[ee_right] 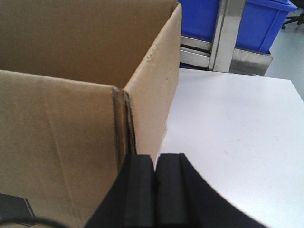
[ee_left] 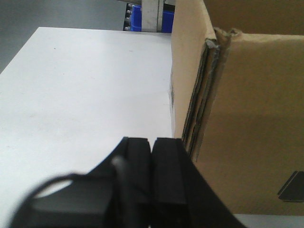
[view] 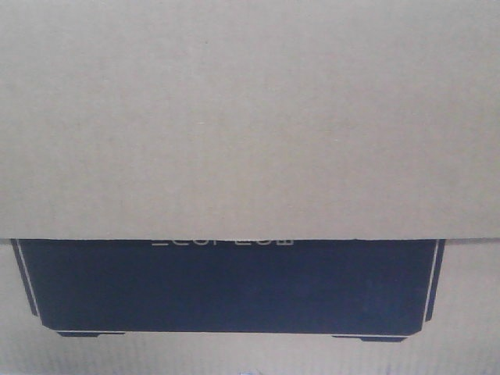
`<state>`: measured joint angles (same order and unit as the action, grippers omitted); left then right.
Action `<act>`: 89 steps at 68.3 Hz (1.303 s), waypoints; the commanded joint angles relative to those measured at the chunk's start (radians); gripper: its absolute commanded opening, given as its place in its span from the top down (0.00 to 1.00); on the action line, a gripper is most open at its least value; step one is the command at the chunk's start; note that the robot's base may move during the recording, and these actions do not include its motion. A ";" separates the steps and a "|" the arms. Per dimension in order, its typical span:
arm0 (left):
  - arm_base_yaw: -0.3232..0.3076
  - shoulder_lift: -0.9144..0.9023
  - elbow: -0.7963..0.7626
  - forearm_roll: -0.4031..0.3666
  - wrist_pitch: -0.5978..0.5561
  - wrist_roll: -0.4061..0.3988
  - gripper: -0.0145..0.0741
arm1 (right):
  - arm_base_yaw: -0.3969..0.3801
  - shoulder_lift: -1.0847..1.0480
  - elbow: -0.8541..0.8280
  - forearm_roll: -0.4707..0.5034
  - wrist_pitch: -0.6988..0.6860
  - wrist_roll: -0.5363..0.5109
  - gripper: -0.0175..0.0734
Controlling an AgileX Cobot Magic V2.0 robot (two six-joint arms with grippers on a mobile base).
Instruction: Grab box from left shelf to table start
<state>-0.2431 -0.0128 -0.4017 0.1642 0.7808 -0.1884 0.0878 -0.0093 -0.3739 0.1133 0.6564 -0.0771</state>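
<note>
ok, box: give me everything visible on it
The box is plain brown corrugated cardboard, open-topped, standing upright on the white table. Its front carries a dark navy-blue printed panel with a thin white outline and pale lettering, partly hidden by a flap. The corners look frayed. Each shut gripper sits at a front corner; contact unclear.

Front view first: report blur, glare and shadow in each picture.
Front view: soft throughout, the lettering on the box smeared beyond reading, light flat. Left wrist view: the left gripper is blurred and dark up close, the white table is bright, near washed out. Right wrist view: the right gripper is soft, the box interior shadowed, blue bins sharp.
</note>
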 commanded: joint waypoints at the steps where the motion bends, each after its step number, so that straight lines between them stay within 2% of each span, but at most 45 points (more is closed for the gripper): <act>1: -0.002 0.005 -0.021 0.003 -0.107 0.000 0.95 | -0.001 0.015 -0.021 -0.008 -0.094 -0.002 0.74; 6: 0.007 0.007 -0.019 0.008 -0.199 0.006 0.95 | -0.001 0.015 -0.021 -0.008 -0.093 -0.002 0.74; 10: 0.031 0.007 -0.017 -0.010 -0.296 0.075 0.95 | -0.001 0.015 -0.021 -0.008 -0.093 -0.002 0.74; 16: 0.086 0.005 0.016 -0.074 -0.406 0.145 0.95 | -0.001 0.015 -0.021 -0.008 -0.093 -0.002 0.74; 26: 0.170 -0.017 0.164 -0.194 -0.510 0.158 0.95 | -0.001 0.015 -0.021 -0.008 -0.093 -0.002 0.74; 32: 0.187 -0.017 0.271 -0.217 -0.628 0.182 0.95 | -0.001 0.015 -0.021 -0.008 -0.092 -0.002 0.74; 42: 0.187 -0.017 0.435 -0.217 -0.902 0.182 0.95 | -0.001 0.015 -0.021 -0.008 -0.092 -0.002 0.74; 44: 0.187 -0.017 0.425 -0.219 -0.832 0.180 0.95 | -0.001 0.015 -0.021 -0.008 -0.092 -0.002 0.74; 46: 0.186 -0.017 0.422 -0.219 -0.825 0.180 0.95 | -0.001 0.015 -0.021 -0.008 -0.092 -0.002 0.74; 89: 0.175 -0.016 0.429 -0.217 -0.836 0.180 0.95 | -0.001 0.015 -0.021 -0.008 -0.089 -0.002 0.74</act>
<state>-0.0623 -0.0128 0.0295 -0.0467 0.0395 -0.0130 0.0878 -0.0093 -0.3739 0.1101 0.6564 -0.0771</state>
